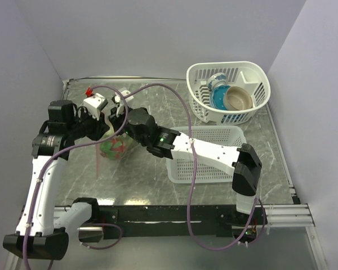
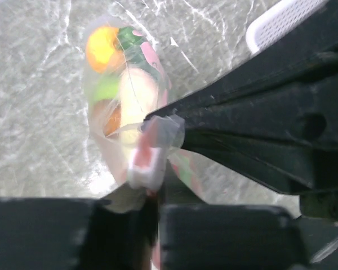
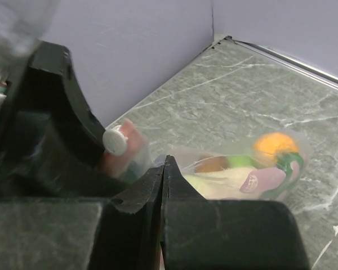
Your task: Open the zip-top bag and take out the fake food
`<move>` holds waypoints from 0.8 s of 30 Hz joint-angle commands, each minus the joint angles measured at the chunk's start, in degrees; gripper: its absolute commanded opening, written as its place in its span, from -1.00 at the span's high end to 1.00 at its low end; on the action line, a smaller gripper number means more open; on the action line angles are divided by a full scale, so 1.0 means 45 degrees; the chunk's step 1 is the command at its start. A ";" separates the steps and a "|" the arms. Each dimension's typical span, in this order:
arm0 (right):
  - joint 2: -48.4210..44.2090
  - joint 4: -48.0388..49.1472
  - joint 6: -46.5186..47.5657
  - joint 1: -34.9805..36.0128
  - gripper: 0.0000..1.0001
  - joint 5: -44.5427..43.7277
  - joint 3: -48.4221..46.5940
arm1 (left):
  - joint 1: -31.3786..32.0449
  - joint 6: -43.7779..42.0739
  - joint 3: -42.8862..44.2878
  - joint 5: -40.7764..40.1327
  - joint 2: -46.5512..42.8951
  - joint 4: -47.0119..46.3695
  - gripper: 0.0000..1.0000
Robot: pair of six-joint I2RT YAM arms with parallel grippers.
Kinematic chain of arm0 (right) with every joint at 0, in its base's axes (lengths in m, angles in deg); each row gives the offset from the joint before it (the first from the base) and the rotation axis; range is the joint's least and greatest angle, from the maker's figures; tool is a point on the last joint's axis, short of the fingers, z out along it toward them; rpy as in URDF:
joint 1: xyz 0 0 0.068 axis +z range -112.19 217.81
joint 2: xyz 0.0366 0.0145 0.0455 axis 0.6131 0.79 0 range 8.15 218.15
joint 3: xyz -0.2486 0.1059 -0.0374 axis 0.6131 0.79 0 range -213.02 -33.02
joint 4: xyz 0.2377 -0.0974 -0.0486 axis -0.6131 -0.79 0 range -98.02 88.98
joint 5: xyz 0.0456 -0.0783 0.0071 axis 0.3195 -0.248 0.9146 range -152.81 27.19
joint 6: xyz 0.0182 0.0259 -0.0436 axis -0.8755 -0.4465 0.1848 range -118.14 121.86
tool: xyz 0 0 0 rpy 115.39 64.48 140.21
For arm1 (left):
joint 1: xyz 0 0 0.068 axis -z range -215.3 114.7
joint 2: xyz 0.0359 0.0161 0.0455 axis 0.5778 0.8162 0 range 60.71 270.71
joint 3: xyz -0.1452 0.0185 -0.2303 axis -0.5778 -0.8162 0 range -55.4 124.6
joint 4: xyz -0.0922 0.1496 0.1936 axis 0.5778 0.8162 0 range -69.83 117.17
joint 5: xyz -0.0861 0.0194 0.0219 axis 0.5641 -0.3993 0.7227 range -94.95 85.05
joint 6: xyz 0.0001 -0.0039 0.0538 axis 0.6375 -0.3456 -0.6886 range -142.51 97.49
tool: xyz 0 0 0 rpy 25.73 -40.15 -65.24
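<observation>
**Gripping the bag mouth, nothing out yet**

You have the bag (image 1: 114, 145) hanging between both hands over the far left part of the desk (image 1: 158, 104), its mouth up and its bottom low over the marble.

The right hand (image 3: 164, 169) has its jaws pressed together on a fold of clear plastic at the mouth. In the left wrist view, the left hand (image 2: 158, 197) has the pinkish zip strip running down into the narrow gap between its fingers. It looks clamped on that strip, just beside the right hand's tip.

So the grasp on both sides of the mouth looks done. Whether the zip has begun to part, the pictures do not show; the strip is bunched and blurred where the hands meet.

All the food (image 2: 101, 48) is inside the bag: an orange piece, green pieces, a cream oblong and something reddish, packed together toward the bottom. None lies on the desk or in the basket (image 1: 205, 154) to the right.

By my reckoning you are early on. Pulling the mouth open and taking every piece out are left to do.
</observation>
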 commanded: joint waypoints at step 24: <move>-0.5636 0.2625 0.2122 -0.1761 -0.05 0.8502 0.5653 | 0.0361 -0.3989 0.6155 0.3924 0.1899 0.7007 0.99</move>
